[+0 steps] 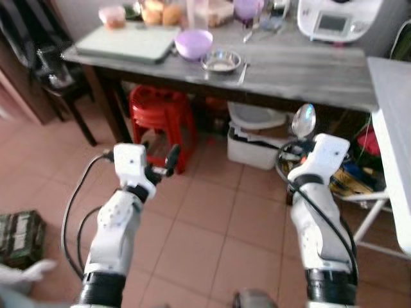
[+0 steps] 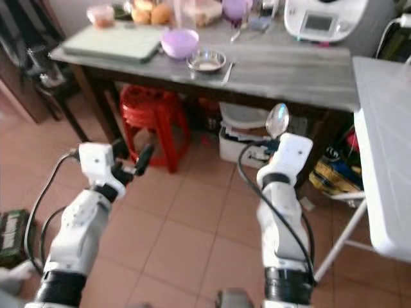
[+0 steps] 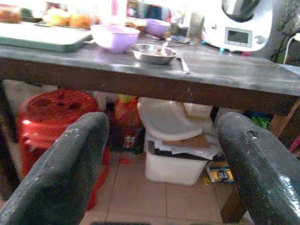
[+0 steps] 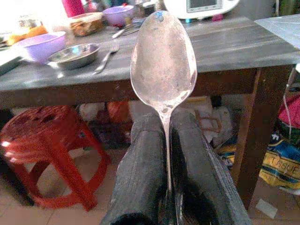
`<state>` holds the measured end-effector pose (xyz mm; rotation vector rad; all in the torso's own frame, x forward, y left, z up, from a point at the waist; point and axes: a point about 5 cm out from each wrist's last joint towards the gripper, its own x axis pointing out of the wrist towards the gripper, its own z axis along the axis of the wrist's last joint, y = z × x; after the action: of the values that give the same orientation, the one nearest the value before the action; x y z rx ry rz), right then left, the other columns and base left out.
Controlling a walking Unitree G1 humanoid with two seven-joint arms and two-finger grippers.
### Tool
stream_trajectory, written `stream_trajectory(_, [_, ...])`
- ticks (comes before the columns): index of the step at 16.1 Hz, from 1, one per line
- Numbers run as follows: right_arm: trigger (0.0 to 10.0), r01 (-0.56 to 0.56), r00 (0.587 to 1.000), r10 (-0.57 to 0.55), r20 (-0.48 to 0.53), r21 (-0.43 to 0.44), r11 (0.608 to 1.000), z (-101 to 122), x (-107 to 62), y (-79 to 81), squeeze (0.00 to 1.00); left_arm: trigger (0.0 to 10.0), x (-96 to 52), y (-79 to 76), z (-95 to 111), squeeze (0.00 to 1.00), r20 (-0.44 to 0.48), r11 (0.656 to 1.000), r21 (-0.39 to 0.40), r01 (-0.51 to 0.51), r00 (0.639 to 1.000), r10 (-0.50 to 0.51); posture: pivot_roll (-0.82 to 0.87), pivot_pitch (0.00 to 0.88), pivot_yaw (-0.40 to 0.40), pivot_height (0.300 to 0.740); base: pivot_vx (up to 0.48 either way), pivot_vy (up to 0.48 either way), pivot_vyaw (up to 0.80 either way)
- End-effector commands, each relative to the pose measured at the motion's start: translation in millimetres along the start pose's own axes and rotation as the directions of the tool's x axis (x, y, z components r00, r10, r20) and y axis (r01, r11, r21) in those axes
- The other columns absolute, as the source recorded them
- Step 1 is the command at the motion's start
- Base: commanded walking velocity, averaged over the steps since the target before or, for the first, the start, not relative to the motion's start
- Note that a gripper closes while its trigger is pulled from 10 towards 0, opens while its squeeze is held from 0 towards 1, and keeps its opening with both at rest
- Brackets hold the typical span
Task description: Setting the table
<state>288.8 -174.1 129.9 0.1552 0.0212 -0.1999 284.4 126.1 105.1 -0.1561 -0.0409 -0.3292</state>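
Note:
My right gripper [image 4: 165, 140] is shut on a metal spoon [image 1: 303, 120], whose bowl [image 4: 163, 58] stands upright above the fingers, in front of the grey table [image 1: 302, 74]. On that table sit a steel bowl [image 1: 221, 62], a purple bowl [image 1: 193, 43] and a fork [image 1: 243, 72] lying beside the steel bowl. My left gripper [image 1: 168, 160] is open and holds nothing, raised above the tiled floor short of the table's front edge. Through its fingers [image 3: 70, 164] I see the table front and the steel bowl [image 3: 153, 52].
Under the table stand a stack of red stools [image 1: 160, 115] and a white bin [image 1: 257, 144]. A pale green tray [image 1: 125, 42], food containers and a white kitchen appliance [image 1: 337, 19] occupy the table's back. A white table [image 1: 393, 128] stands at the right. A dark chair [image 1: 54, 77] is at the left.

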Motion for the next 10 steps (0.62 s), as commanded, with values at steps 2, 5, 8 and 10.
stream_trajectory(2, [10.0, -0.009, 1.0, 0.009, 0.028, -0.003, 1.0, 4.7, -0.4, -0.9, 0.0, 10.0, 3.0, -4.7, 2.5, 0.0, 0.01, 1.0, 0.003, 0.023, 1.0, -0.023, -0.01, 0.0, 0.042, 0.74, 0.48, 0.0, 0.0])
stream_trajectory(5, [10.0, -0.007, 0.999, 0.007, 0.032, -0.01, 1.0, 4.7, 0.4, -1.4, 0.0, 10.0, 2.9, -4.7, 2.3, 0.0, 0.008, 1.0, 0.003, 0.022, 1.0, -0.022, -0.01, 0.0, 0.041, 0.74, 0.48, 0.0, 0.0])
stream_trajectory(8, [10.0, 0.001, 0.999, 0.0, 0.042, -0.011, 1.0, 7.5, 2.2, -2.8, 0.0, 10.0, 3.3, -6.1, 1.3, 0.0, 0.006, 1.0, 0.0, 0.026, 1.0, -0.026, -0.02, 0.0, 0.042, 0.74, 0.48, 0.0, 0.0])
stream_trajectory(10, [10.0, 0.016, 0.999, -0.016, 0.036, 0.005, 1.0, 6.9, 3.0, -4.3, 0.0, 10.0, 4.6, -7.5, 1.2, 0.0, 0.006, 1.0, -0.003, 0.03, 1.0, -0.03, -0.02, 0.0, 0.043, 0.74, 0.437, 0.0, 0.0])
